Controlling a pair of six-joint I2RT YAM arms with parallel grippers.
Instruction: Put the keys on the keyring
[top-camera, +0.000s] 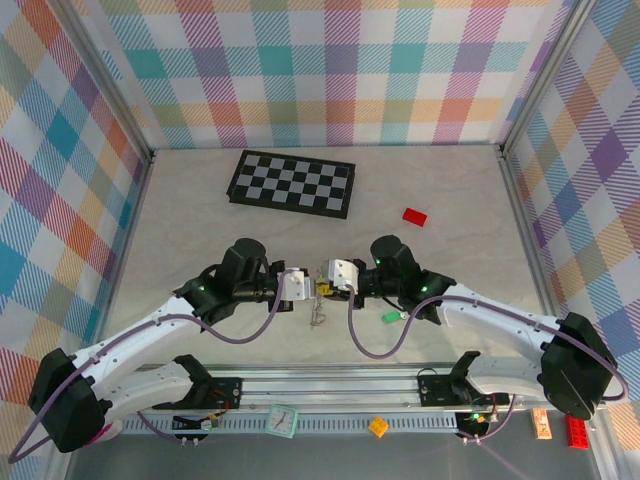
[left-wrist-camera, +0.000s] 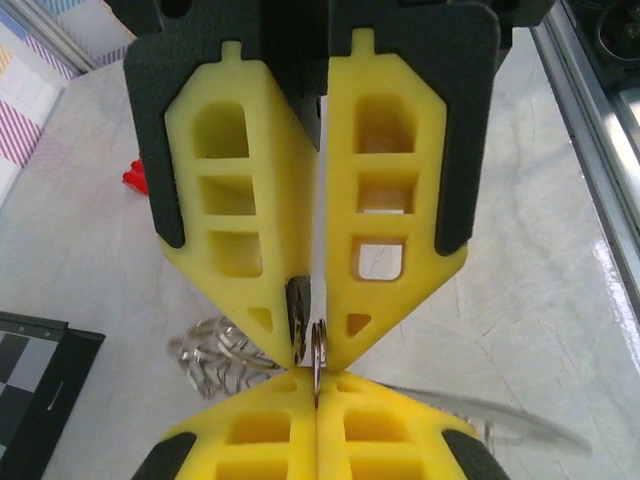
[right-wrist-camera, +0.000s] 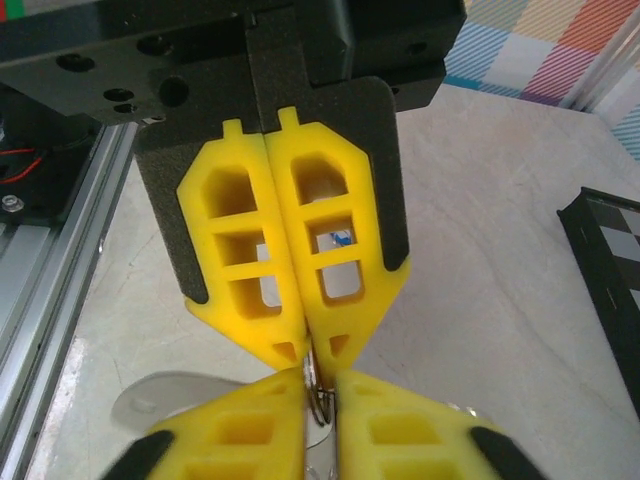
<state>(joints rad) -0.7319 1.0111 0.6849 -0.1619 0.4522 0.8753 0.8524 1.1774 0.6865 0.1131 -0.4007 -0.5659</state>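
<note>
My two grippers meet tip to tip above the middle of the table. The left gripper (top-camera: 305, 287) (left-wrist-camera: 312, 358) is shut on the thin metal edge of the keyring (left-wrist-camera: 319, 348). From the opposite side, the right gripper (top-camera: 332, 285) (right-wrist-camera: 310, 362) is closing on the same keyring (right-wrist-camera: 316, 368). Grey wire loops (top-camera: 318, 314) (left-wrist-camera: 215, 352) hang down from the pinched spot. A green key (top-camera: 390, 316) lies on the table under the right arm. A small blue piece (right-wrist-camera: 341, 238) shows through an opening in the right finger.
A black-and-white chequered board (top-camera: 292, 182) lies at the back, and a red flat brick (top-camera: 414, 216) to its right. Checked walls close three sides. A metal rail (top-camera: 330, 385) runs along the near edge, with small loose items in front of it.
</note>
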